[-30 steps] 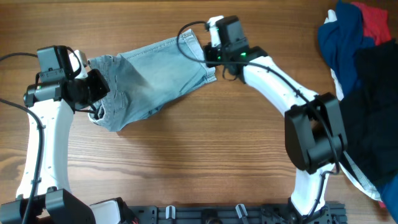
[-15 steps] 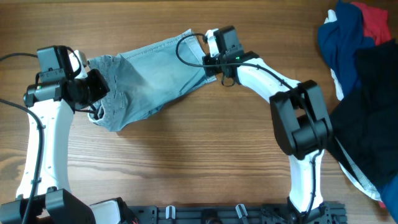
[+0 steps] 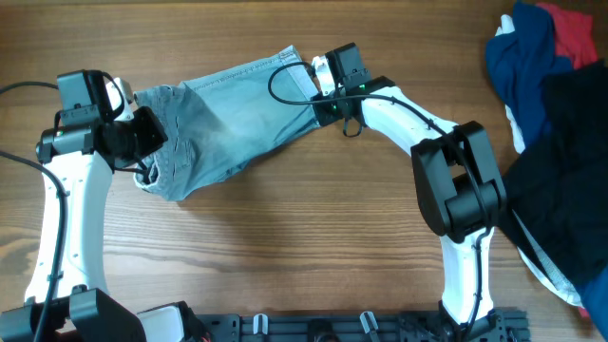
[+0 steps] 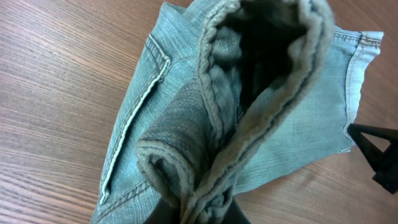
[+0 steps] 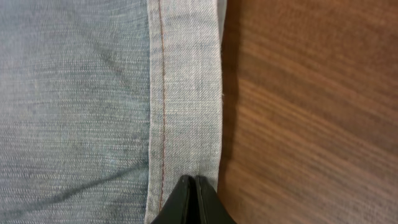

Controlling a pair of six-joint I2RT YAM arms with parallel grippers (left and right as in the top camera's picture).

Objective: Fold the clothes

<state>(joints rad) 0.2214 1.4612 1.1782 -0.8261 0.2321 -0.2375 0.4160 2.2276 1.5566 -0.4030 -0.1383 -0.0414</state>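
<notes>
I see the denim shorts (image 3: 228, 114) lying on the wooden counter (image 3: 304, 256), left of centre, stretched slantwise between my two arms. My left hand (image 3: 142, 152) sits at their lower left end and pinches a bunched roll of the cloth; on the left wrist camera the thick, seamed fold of the shorts (image 4: 249, 106) rises straight out of the left hand (image 4: 199, 211), with a stitched pocket edge beside it. My right hand (image 3: 318, 95) is at the upper right end, on the hem. On the right wrist camera its fingertips (image 5: 184, 194) are pressed together right over the stitched hem band of the shorts (image 5: 93, 93); I cannot tell whether cloth is caught between them. A pile of garments (image 3: 556, 104), navy, red and black, lies at the counter's far right edge, well apart from the shorts.
</notes>
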